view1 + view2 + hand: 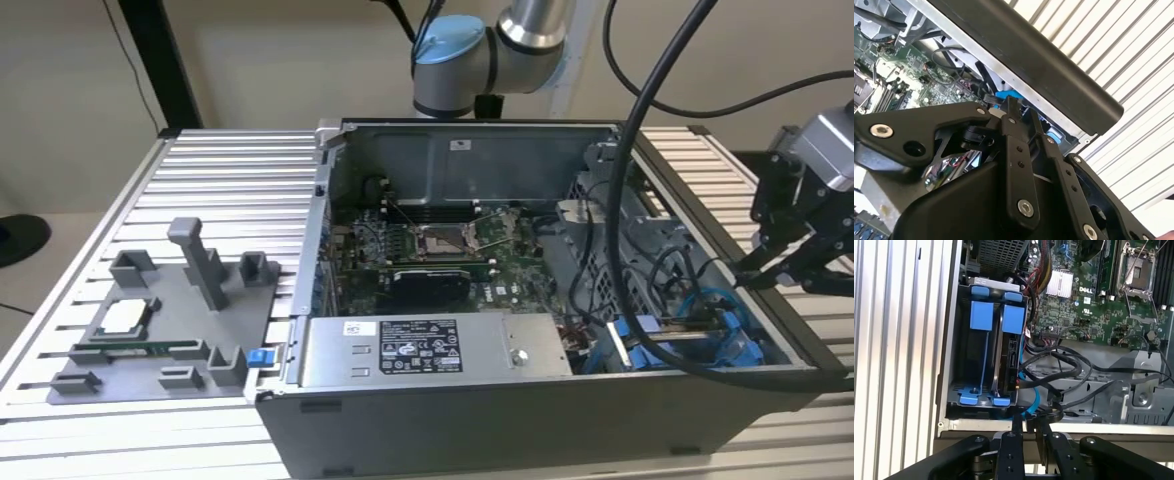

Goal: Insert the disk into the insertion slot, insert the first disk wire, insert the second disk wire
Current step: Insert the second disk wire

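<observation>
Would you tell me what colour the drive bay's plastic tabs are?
The tabs are bright blue; first wrist view shows them best.

A white label (419,345) is sitting on the power supply (521,350) just beside the motherboard (441,250), its lines showing too small to read. A small white sticker (461,144), also unreadable, is showing on the case wall (521,165) beyond the motherboard. In the first wrist view, short white lettering (1077,291) is standing on the motherboard itself, beside the heatsink (1060,282).

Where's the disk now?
In the first wrist view the disk stands on edge inside the insertion slot, at the corner of the computer case on the exterior view's right.
</observation>
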Available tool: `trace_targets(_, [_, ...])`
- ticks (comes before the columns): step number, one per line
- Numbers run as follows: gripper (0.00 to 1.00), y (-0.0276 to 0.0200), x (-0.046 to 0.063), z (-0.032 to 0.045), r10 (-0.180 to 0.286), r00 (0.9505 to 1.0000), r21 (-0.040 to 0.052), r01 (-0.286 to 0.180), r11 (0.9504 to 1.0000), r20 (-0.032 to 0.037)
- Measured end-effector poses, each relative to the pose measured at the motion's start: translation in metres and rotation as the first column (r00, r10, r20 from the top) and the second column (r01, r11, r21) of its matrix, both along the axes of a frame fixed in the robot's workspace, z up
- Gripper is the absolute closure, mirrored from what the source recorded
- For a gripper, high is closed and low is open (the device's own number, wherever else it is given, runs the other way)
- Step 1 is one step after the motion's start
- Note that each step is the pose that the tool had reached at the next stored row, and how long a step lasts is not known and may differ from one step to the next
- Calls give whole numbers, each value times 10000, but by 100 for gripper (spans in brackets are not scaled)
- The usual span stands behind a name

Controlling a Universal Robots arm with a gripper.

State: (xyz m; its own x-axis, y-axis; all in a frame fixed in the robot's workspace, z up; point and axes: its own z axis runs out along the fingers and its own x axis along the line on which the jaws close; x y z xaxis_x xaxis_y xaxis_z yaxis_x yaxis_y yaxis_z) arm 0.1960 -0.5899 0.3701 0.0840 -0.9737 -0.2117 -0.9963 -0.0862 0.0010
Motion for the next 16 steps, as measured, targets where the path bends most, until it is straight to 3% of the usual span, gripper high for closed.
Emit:
trace_targets(3, [0,-2,1,-13,18,10000,68,-18,10000,0])
trace_targets(8, [0,-11,3,-21,25,10000,303,-25,9995,1])
trace_targets(16, [0,-97,3,-32,24,10000,558,-25,9984,10])
